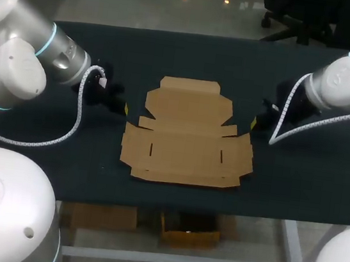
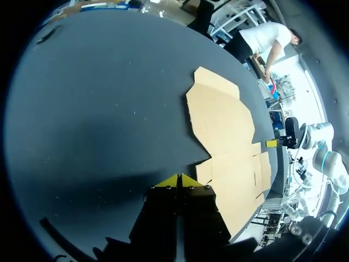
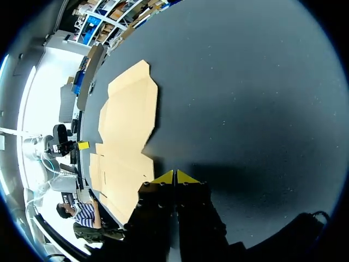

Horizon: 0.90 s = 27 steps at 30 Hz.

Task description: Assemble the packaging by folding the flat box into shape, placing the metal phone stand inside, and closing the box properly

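Flat box lies open and unfolded in the middle of the dark table, its tuck flap toward the far side and its wider panel, with two short slots, toward the near edge; no fold is raised yet, so I judge the step in hand to be the first shaping of the blank.

At the left, the left hand sits low over the table just beside the box's left edge, apart from the cardboard; its yellow tips are pressed together on nothing, so it is clenched and empty; it should release before it meets the card, then slide one finger under the left side flap rather than push the sheet sideways.

In the middle, the blank looks light and likely to skate on the cloth; a fold should follow the scored creases, with one hand pinning the base panel while the other lifts.

At the right, the right hand mirrors the first, just off the box's right edge, tips together and holding nothing; working both sides evenly should keep the blank square.

The metal phone stand does not show on the table in any view; I cannot tell where it is.
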Available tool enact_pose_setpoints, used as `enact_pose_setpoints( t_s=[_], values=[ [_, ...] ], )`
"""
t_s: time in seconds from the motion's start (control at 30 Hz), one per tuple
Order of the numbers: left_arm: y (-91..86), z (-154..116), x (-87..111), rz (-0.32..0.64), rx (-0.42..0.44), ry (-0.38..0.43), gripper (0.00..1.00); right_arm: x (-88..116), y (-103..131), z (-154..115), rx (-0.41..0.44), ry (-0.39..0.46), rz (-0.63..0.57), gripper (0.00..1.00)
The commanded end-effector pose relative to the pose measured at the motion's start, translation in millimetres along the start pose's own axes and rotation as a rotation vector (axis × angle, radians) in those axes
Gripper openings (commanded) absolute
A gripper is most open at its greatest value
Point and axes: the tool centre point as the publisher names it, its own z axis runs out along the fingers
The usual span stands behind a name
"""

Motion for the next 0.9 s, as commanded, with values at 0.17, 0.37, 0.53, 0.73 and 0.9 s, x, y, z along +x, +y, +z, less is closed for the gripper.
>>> enact_pose_setpoints(
  t_s=[0.17, 0.37, 0.53, 0.73, 0.9],
  values=[
    [-2.3, 6.9, -0.5, 0.009, -0.007, 0.007, 0.0, 1.8, 3.2, 11.6, 0.027, 0.045, -0.023, 0.0],
    [-1.5, 9.3, -2.5, 0.011, -0.014, 0.012, 0.0, 2.9, 5.5, 18.1, 0.045, 0.065, -0.032, 0.0],
    [-1.4, 10.9, -3.7, 0.01, -0.016, 0.018, 0.0, 5.2, 5.7, 22.4, 0.056, 0.074, -0.038, 0.0],
    [-1.6, 12.8, -3.9, 0.014, -0.019, 0.025, 0.0, 7.6, 4.6, 27.9, 0.068, 0.087, -0.047, 0.0],
    [-1.9, 15.4, -4.7, 0.015, -0.026, 0.03, 0.0, 7.5, 4.8, 32.6, 0.079, 0.095, -0.049, 0.0]
  ],
)
